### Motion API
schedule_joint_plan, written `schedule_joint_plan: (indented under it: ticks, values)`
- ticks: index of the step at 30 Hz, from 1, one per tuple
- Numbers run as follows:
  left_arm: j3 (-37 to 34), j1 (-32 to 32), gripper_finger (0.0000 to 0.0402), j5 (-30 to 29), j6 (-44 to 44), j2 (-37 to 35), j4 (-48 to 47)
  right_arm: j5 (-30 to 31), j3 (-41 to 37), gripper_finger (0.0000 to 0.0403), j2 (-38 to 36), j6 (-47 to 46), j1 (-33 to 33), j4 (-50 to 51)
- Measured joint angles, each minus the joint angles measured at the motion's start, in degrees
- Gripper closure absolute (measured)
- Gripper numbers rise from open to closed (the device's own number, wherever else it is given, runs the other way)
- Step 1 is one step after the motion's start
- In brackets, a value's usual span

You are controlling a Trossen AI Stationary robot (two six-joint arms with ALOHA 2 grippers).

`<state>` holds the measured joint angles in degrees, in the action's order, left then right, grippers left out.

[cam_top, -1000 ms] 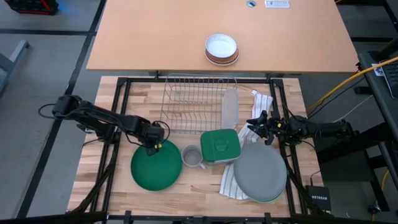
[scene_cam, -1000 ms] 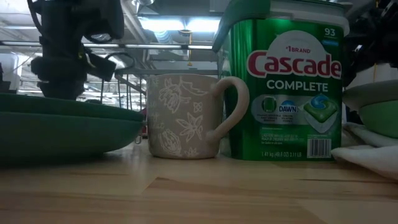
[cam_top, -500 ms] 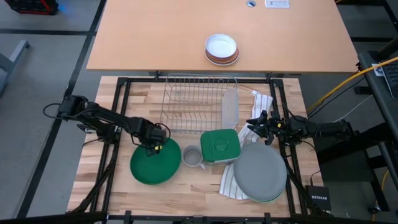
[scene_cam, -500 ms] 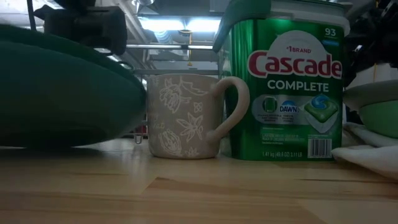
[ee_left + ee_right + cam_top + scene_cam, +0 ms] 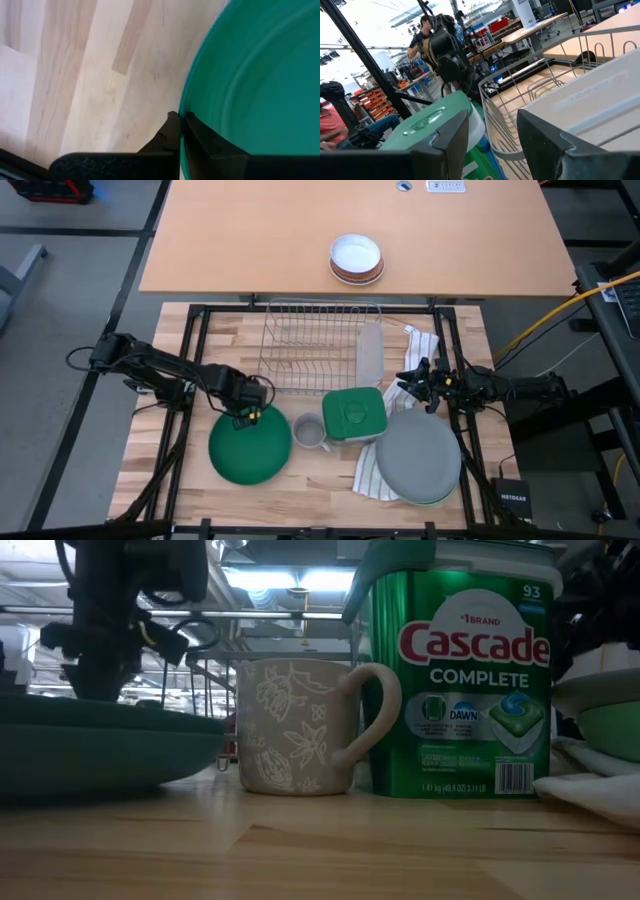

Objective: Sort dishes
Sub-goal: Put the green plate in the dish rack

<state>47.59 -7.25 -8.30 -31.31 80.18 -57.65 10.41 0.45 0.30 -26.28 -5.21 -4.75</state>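
**Gripping the green plate by its rim**

Pinching the far rim of the dark green plate (image 5: 250,449), the left hand (image 5: 243,417) is clamped on it; the plate sits on the desk (image 5: 330,485) beside the mug (image 5: 309,432). It looks stiff, glazed, slippery and breakable, so the rim is likely the only hold. The right hand (image 5: 412,385) waits with fingers apart above the grey plate (image 5: 418,458).

A grey plate (image 5: 418,457) hides most of the light green plate (image 5: 610,728).
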Motion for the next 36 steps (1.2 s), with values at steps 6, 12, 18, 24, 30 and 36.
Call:
schedule_joint_plan:
  ticks: [6, 12, 18, 24, 30, 36]
  values:
    - [2.0, 0.0, 0.0401, -0.08, 2.87, -0.18, -1.65, 0.0, 0.01, 0.023, 0.0, 0.0, -0.01, 0.89]
    - [4.11, -0.33, 0.0401, 0.31, 10.96, -0.22, -1.65, 0.0, 0.02, 0.023, 0.0, 0.0, -0.01, 1.55]
    - [4.15, -0.31, 0.0401, 0.19, 11.75, -0.13, -1.9, 0.0, 0.02, 0.023, 0.0, 0.0, 0.0, 1.61]
    - [4.14, -0.33, 0.0401, -3.17, 3.97, -0.11, -1.86, 0.0, 0.01, 0.023, 0.0, 0.0, 0.0, 1.65]
    - [4.83, -1.23, 0.0401, -5.26, 0.45, -0.11, -2.32, 0.0, 0.02, 0.023, 0.0, 0.0, 0.0, 1.65]
    - [9.69, -3.86, 0.0401, -1.42, 7.8, -0.2, -1.9, 0.0, 0.01, 0.023, 0.0, 0.0, 0.0, 1.7]
